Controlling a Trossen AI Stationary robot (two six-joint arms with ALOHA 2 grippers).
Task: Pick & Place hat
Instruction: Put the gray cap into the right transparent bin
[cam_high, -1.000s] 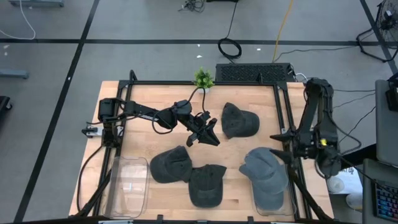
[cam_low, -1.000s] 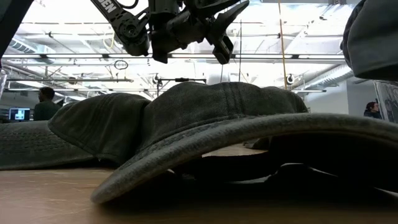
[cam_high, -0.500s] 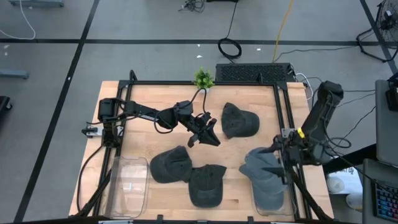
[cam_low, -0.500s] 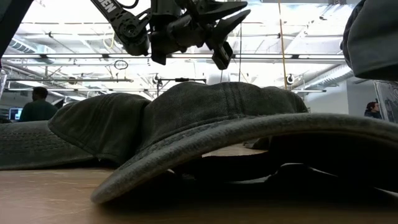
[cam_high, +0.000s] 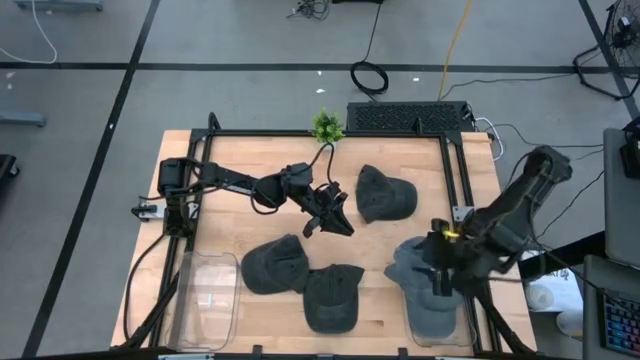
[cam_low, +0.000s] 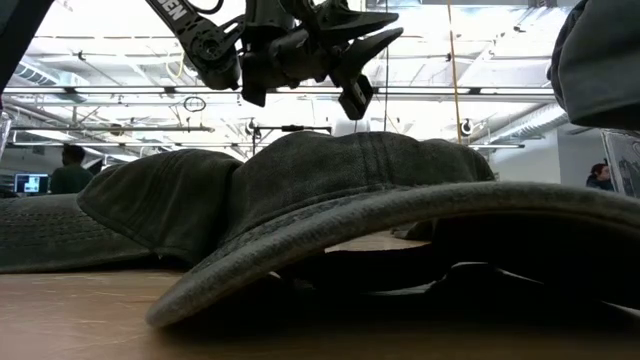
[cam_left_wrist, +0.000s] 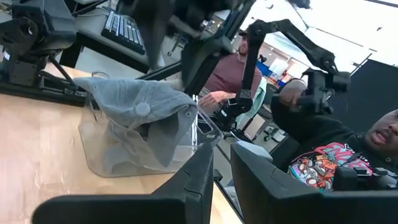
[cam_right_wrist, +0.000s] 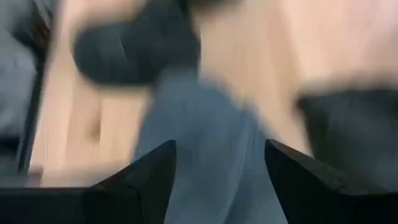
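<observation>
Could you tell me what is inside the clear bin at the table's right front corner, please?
Grey-blue caps are piled in the clear bin, spilling over its rim; the right gripper is above them. How many caps, and the bin's floor, are covered.

I see at least five hats. Grey-blue caps sit heaped atop the clear bin (cam_high: 437, 328), crown up. Dark cap (cam_high: 384, 194) lies flat on the surface, beyond that bin. Two more dark caps (cam_high: 273, 264) (cam_high: 332, 296) lie touching each other, beside the bin toward the surface's middle.
</observation>
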